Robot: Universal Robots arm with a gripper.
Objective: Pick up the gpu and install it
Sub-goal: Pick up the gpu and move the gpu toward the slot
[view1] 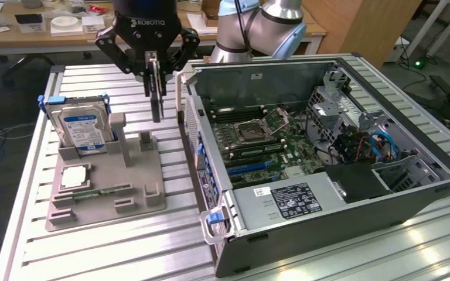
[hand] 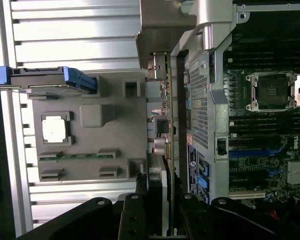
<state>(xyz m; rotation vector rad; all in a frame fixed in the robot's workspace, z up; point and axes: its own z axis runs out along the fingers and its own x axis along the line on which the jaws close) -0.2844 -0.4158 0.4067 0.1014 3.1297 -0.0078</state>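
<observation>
Plainly, ROBOTIQ-lettered claw (view1: 155,73) grips gpu (view1: 157,108).

White capitals across the housing of the black gripper (view1: 154,79) spell the brand ROBOTIQ. The black rectangular sticker (view1: 292,199) on the silver power supply box (view1: 248,206), inside the open dark grey computer case (view1: 412,196), carries white print and small marks, all too fine to read. The blue-and-white label (view1: 84,132) on the boxy silver hard drive (view1: 75,110) also bears print, but none of it is legible.
</observation>
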